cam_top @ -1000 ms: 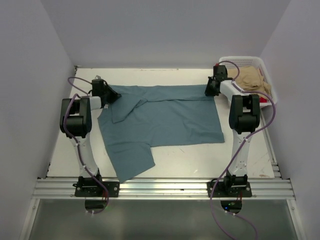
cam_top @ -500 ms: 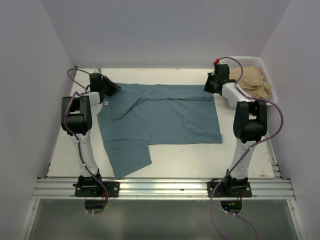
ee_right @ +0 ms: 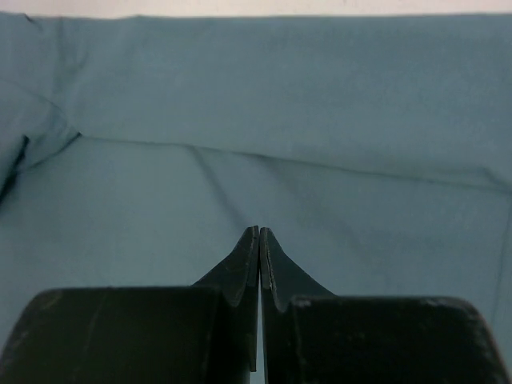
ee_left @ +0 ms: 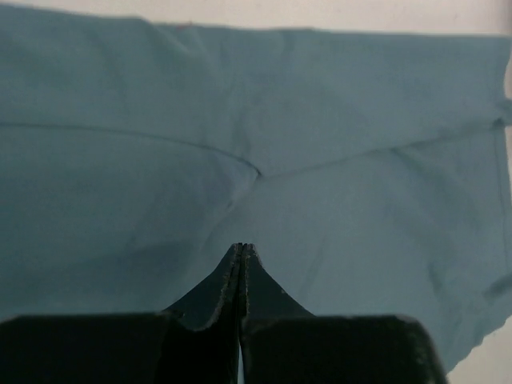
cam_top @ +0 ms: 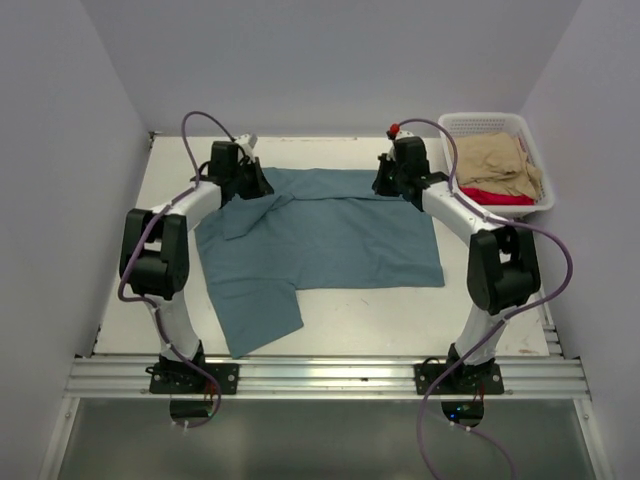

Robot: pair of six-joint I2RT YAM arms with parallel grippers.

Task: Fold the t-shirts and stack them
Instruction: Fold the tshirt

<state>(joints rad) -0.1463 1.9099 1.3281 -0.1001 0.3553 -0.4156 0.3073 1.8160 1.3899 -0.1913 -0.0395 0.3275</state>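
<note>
left gripper (ee_left: 242,246): jaws pressed fully together, tips over teal-blue t-shirt (cam_top: 330,240) by its far left edge; cannot tell if cloth is pinched | right gripper (ee_right: 259,230): jaws closed likewise, over the far right edge | teal-blue t-shirt: spread on table (cam_top: 400,315) | tan t-shirt (cam_top: 495,160) atop red t-shirt (cam_top: 495,197) in white basket (cam_top: 480,118), far right corner

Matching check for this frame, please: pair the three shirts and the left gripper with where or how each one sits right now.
Things:
1. teal t-shirt
2. tan t-shirt
3. red t-shirt
4. left gripper

Places or states:
A. under another shirt in the basket
B. shut, over the far left corner of the spread shirt
C. spread out on the table
D. topmost in the basket

Pairs: 1-C, 2-D, 3-A, 4-B
</note>
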